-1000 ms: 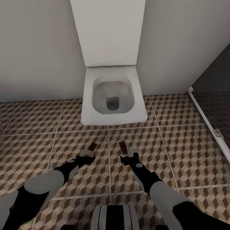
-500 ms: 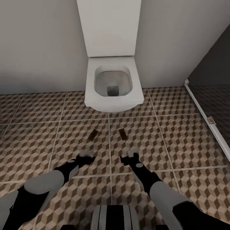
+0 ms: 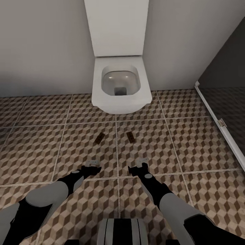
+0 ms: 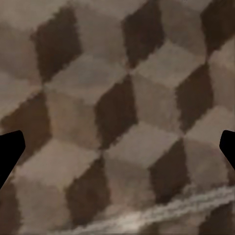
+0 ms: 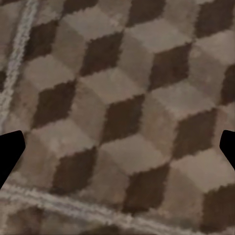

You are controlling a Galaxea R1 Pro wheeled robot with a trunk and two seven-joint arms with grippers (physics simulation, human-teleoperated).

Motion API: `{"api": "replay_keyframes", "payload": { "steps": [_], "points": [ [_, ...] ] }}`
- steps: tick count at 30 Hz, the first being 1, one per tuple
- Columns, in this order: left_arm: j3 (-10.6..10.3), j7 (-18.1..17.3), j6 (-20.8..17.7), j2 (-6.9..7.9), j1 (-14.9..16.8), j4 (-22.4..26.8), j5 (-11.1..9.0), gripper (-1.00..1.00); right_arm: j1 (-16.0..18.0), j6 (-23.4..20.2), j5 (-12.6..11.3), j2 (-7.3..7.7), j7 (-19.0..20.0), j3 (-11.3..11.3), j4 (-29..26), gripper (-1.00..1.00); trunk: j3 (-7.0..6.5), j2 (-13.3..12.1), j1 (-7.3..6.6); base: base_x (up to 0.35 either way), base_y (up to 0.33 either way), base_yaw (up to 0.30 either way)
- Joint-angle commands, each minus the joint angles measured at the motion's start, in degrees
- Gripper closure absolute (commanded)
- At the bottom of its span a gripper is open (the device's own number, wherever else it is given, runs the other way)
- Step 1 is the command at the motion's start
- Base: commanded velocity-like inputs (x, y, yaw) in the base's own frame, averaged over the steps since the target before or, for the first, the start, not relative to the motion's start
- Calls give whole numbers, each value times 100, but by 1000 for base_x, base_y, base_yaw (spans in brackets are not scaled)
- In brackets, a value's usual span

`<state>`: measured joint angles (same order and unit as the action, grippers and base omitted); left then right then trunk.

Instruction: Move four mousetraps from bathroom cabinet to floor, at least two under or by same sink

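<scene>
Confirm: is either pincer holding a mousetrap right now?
No. Both mousetraps lie on the tiled floor, ahead of the empty pincers.

Two mousetraps flat on bathroom floor, before toilet, left hand, right hand apart from them

Matt cube-patterned tile on the bathroom floor — glossy white ceramic toilet, brown wooden mousetraps.

Open bathroom floor surrounds two mousetraps; a toilet and shower frame hem it in.
</scene>
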<state>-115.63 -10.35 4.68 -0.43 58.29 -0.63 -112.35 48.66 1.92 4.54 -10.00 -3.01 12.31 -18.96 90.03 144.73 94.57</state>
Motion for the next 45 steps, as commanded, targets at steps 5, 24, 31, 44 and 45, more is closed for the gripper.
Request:
{"api": "replay_keyframes", "payload": {
  "steps": [5, 24, 31, 44, 45],
  "points": [
    [-48, -20, 4, -1, 4, -7, -50, -100, 3, 10, 47, 0, -32, 17, 6, -100, 3, 1, -1, -5, 0, 0],
    [-48, -20, -2, -1, 0, -7, -50, -100, 3, 10, 47, 0, -33, 17, 6, -100, -330, -19, -40, 0, 0, 0],
    [-48, -26, 3, -1, 0, -7, -50, -100, 3, 10, 47, 0, -32, 17, 6, -100, -352, -20, -42, 0, 0, 0],
    [-48, -29, 3, -1, -2, -7, -50, -100, 3, 10, 47, 0, -33, 17, 6, -100, -352, -20, -42, 0, 0, 0],
    [-48, -29, 2, -1, -2, -7, -50, -100, 3, 10, 47, 0, -31, 17, 6, -100, -352, -20, -42, 0, 0, 0]
  ]
}}
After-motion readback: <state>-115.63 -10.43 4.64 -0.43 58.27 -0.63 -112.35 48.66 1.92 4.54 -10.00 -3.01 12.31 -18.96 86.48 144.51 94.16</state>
